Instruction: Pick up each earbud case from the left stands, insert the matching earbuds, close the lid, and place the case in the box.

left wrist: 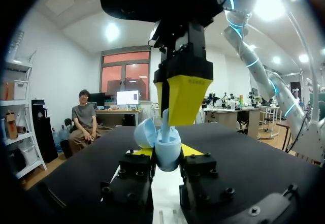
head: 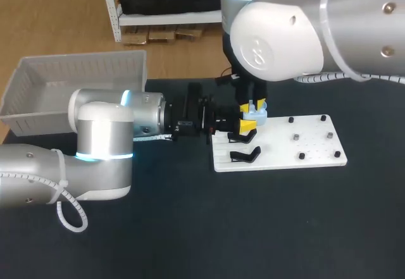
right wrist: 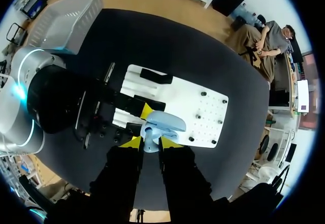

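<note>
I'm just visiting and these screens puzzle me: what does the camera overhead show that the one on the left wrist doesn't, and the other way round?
Only the head view shows the box, the white board and the black stands on it. Only the left wrist view shows the light blue case close up: its lid open and tilted aside, and a slim light blue earbud standing in it, held by the right pincer. Both show that case held by the left pincer, with the right pincer above it.
</note>
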